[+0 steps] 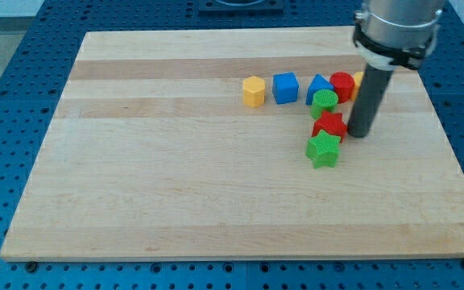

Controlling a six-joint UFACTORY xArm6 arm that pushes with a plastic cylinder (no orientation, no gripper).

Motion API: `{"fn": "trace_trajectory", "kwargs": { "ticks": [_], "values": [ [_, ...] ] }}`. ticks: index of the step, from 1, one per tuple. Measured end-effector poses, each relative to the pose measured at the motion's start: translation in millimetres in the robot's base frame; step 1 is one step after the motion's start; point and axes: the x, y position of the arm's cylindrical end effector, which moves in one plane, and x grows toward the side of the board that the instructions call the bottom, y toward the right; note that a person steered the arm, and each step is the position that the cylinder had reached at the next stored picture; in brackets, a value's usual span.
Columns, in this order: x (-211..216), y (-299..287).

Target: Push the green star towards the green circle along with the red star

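Observation:
The green star (323, 150) lies right of the board's middle. The red star (329, 126) touches it from the view's top. The green circle (324, 102) sits just above the red star, touching it. The three form a short column. My tip (358, 134) rests on the board just to the right of the red star, right up against it.
A row along the view's top holds a yellow hexagon block (253, 91), a blue cube (285, 87), a blue triangle-like block (319, 84), a red cylinder (342, 84) and a yellow block (359, 79) partly hidden behind the rod. The board's right edge (449, 145) is near.

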Motion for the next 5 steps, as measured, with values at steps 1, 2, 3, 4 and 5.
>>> {"fn": "trace_trajectory", "kwargs": {
  "ticks": [1,2,3,4,5],
  "values": [
    [34.1,24.6],
    [63.5,18.2],
    [85.4,-30.6],
    [67.7,-88.3],
    [21.7,-101.0]
  ]
}}
